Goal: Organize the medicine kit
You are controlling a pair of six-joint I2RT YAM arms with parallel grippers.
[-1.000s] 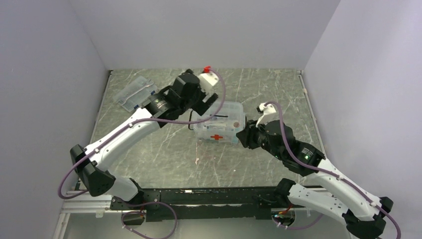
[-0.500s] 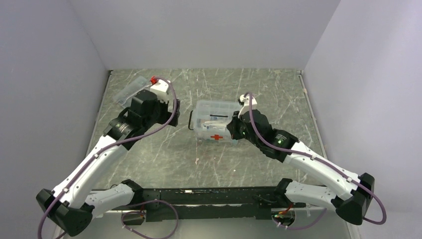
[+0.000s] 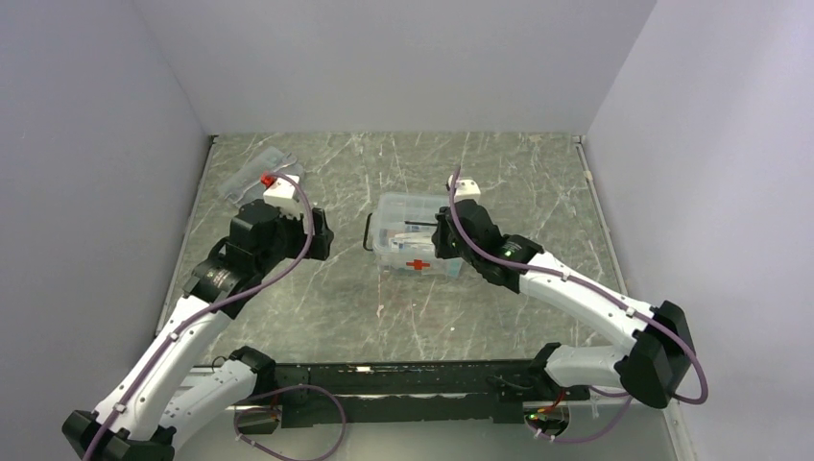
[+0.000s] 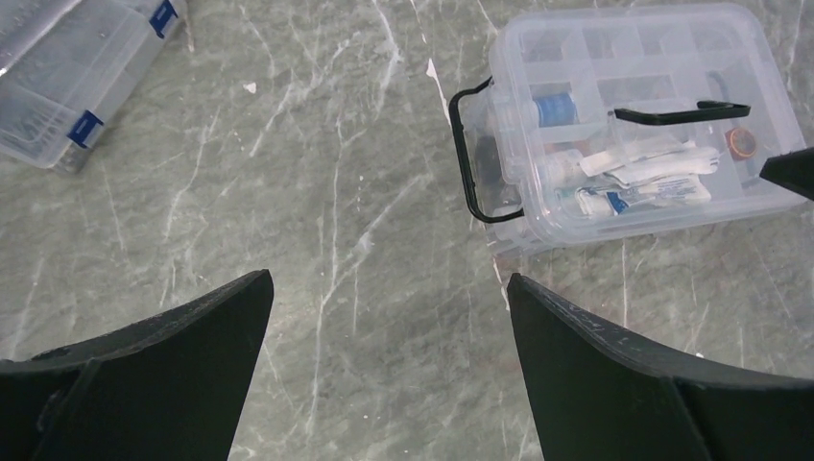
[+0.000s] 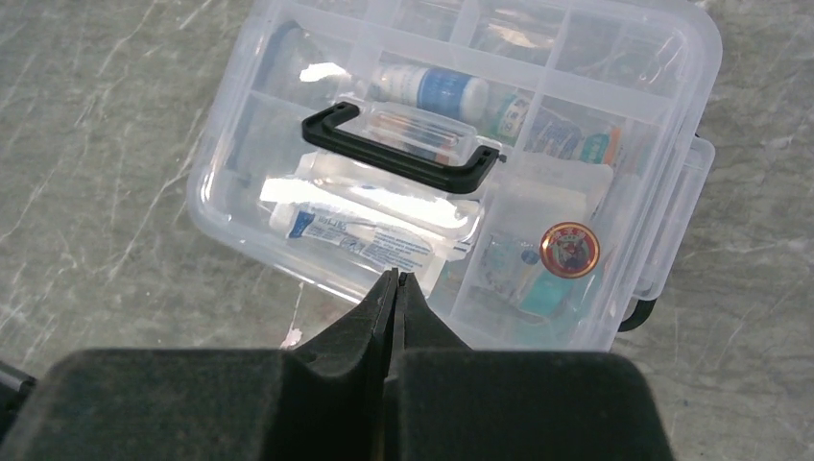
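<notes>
The medicine kit (image 3: 408, 230) is a clear tub with its clear lid on, a red cross (image 3: 418, 264) on its front and a dark handle (image 5: 398, 149) on top. It also shows in the left wrist view (image 4: 662, 86) and the right wrist view (image 5: 614, 106), with tubes, packets and a bottle inside. My right gripper (image 5: 395, 276) is shut and empty, its tips just over the lid's near edge; in the top view it (image 3: 442, 237) sits at the kit's right side. My left gripper (image 4: 389, 280) is open and empty over bare table, left of the kit (image 3: 322, 237).
A flatter clear case with blue labels (image 3: 251, 175) lies at the back left, also in the left wrist view (image 4: 67, 86). A black latch loop (image 4: 472, 154) sticks out from the kit's left end. Grey walls close in the marble table on three sides.
My left arm has drawn back from over the kit to the left and lowered. My right arm has moved left, from beside the kit's right end to over its lid.
</notes>
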